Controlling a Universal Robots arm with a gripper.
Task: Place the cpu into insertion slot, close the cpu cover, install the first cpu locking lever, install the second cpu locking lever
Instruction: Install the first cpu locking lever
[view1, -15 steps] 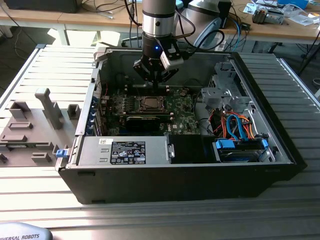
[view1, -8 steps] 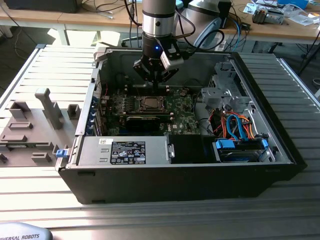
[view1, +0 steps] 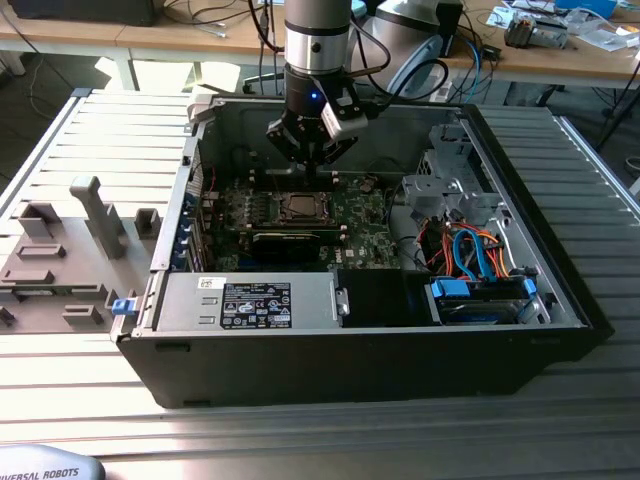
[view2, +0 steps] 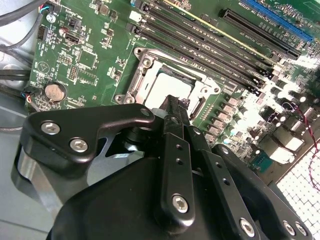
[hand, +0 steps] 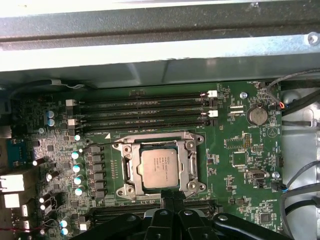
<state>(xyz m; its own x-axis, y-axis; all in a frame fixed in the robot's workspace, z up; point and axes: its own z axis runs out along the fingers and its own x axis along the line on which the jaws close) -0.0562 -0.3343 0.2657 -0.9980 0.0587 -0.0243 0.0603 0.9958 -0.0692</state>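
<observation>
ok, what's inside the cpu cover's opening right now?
The cpu sits in the square opening of the cpu cover, its silver-grey top facing up. Whatever lies under the chip is covered. The gripper hangs near the cover's edge.

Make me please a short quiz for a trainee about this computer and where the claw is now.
1. True or false: the cpu already sits in place on the motherboard.
2. Choose one. The claw is nearest to: A) the edge of the cpu cover; B) the round coin battery; C) the blue and orange cables.
3. Fill the gap: the cpu cover is folded ___ around the cpu (up or down).

Key: 1 true; 2 A; 3 down.
</observation>
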